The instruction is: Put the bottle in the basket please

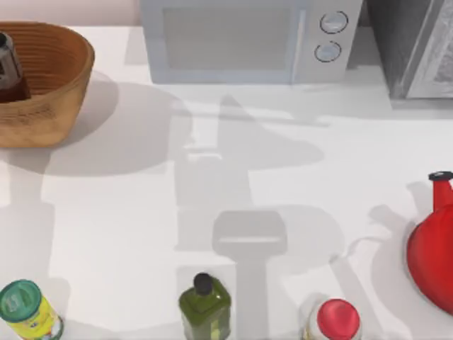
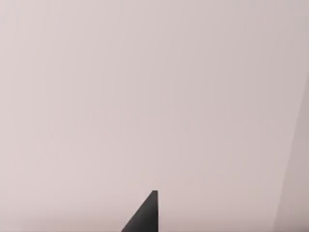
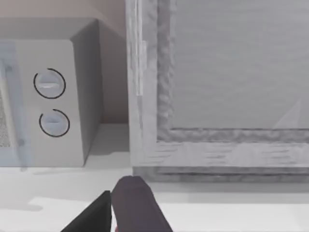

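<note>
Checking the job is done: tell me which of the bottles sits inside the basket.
The slim bottle with the grey label and dark reddish-brown lower part, inside the wicker basket at far left. The olive-green bottle stands on the table's near edge.

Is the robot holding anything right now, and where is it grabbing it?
Nothing looks held. The slim bottle with the grey label and reddish-brown lower part stands inside the tan woven wicker basket, with no fingers on it.
</note>
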Motion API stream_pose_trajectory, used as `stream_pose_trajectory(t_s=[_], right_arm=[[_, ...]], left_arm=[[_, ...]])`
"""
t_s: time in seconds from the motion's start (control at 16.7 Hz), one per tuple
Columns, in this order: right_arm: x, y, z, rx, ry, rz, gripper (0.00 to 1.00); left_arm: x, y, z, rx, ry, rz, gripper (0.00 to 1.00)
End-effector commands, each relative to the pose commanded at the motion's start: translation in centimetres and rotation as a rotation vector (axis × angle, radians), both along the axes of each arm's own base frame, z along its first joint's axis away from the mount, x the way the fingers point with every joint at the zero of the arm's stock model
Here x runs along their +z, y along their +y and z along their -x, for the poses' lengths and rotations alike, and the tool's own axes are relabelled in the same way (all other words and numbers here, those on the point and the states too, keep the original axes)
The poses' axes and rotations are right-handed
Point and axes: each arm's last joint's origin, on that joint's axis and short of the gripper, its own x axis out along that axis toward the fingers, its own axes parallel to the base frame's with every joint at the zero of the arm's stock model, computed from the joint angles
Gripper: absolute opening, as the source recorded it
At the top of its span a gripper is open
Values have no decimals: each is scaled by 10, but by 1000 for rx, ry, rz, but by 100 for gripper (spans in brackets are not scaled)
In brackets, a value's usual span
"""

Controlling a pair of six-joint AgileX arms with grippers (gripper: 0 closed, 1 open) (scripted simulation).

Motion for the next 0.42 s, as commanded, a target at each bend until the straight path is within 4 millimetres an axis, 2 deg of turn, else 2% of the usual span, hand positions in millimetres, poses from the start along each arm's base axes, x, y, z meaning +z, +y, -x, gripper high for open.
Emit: stream_pose_trajectory(t_s=[0.06, 0.12, 0.42], right_arm=[[0, 0, 0, 0, 0, 0, 100], [0, 0, 0, 0, 0, 0, 100], [0, 0, 0, 0, 0, 0, 100]], left_arm=[[0, 0, 0, 0, 0, 0, 98], [0, 0, 0, 0, 0, 0, 100], [0, 0, 0, 0, 0, 0, 100]])
